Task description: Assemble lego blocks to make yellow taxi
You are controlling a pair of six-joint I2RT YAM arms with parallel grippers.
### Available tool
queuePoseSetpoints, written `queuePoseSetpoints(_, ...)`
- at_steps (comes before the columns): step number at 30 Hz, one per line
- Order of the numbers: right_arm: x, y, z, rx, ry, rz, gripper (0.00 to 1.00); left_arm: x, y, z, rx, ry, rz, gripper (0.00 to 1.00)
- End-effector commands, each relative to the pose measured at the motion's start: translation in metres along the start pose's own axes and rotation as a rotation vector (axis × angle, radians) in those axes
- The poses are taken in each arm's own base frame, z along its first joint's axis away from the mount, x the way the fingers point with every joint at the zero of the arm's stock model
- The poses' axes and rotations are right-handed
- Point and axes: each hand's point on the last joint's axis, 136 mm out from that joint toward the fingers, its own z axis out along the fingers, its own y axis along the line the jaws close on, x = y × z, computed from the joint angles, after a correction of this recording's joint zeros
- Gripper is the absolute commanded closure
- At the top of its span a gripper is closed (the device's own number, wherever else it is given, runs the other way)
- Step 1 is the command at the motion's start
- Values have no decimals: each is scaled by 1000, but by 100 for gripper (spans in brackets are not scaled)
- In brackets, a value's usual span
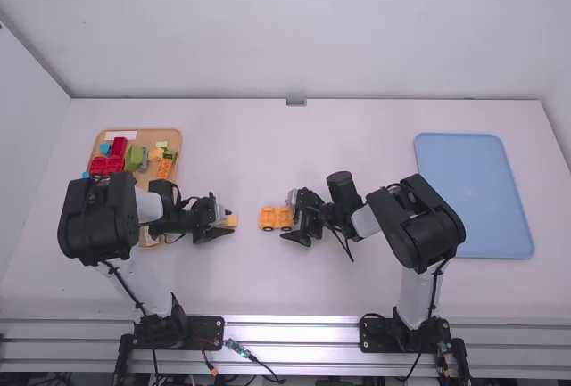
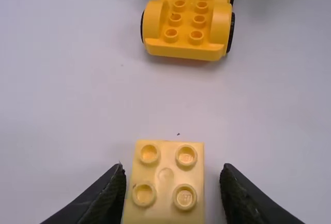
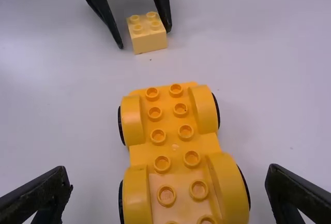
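Item, left of the frame: wooden tray [image 1: 169, 134] of loose blocks, red blocks [image 1: 106, 165] and a green block [image 1: 134, 158] among them; stock for later picks, crowded, so a neighbour might be knocked in reaching. Item, left of centre: left gripper [image 2: 173, 168], fingers apart, one either side of a pale yellow block [image 2: 165, 203] on the table [image 1: 312, 288]. Risk: unequal gaps; the nearer finger could shove or twist the block on closing, giving a crooked hold and studs that miss. Item, at centre: yellow car base [image 3: 173, 146], wheels down, studs up. Risk: likely to roll if pressed or nudged along its length before it is braced. Item, just right of centre: right gripper [image 3: 169, 175], fingers spread, astride the base with gaps both sides. Risk: closing off-centre could turn the base. Item, far right: blue tray [image 1: 473, 194], no apparent hazard.
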Motion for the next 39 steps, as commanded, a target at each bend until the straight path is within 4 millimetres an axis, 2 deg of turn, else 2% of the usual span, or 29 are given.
queuePoseSetpoints(1, 0, -1, 2, -12, -7, 5, 1, -6, -7, 3, 16, -41, 0, 50)
queuePoseSetpoints(5, 0, -1, 2, -11, -7, 4, 1, -11, -6, 2, 9, -76, 7, 49)
queuePoseSetpoints(9, 0, -1, 2, -11, -6, 5, 1, -11, -5, 3, 7, -71, 11, 54)
queuePoseSetpoints(12, 0, -1, 2, -11, -6, 5, 1, -8, -6, 3, 10, -56, 7, 65)
queuePoseSetpoints(14, 0, -1, 2, -11, -6, 5, 1, -6, -6, 3, 11, -46, -6, 67)
queuePoseSetpoints(19, 0, -1, 2, -11, -7, 4, 1, -5, -5, 3, 11, -40, -40, 84)
queuePoseSetpoints(20, 0, -1, 2, -11, -7, 5, 1, -5, -6, 3, 11, -37, -40, 85)
queuePoseSetpoints(23, 0, -1, 2, -7, -4, 5, 1, -9, -4, 2, 11, -58, -50, 75)
queuePoseSetpoints(24, 0, -1, 2, -7, -4, 4, 1, -11, -3, 2, 10, -70, -58, 77)
queuePoseSetpoints(25, 1, -2, 2, -5, -2, -3, 1, -16, 0, 1, 7, -93, -82, 92)
queuePoseSetpoints(26, 1, -2, 2, -5, -2, -5, 1, -18, 2, 1, 5, -102, -90, 98)
queuePoseSetpoints(31, -2, -2, 2, -7, -14, -18, 1, -30, 16, -2, -1, -151, -175, 98)
queuePoseSetpoints(39, -6, 6, 13, -9, 3, -79, 1, -44, 16, 6, 35, -157, -136, 98)
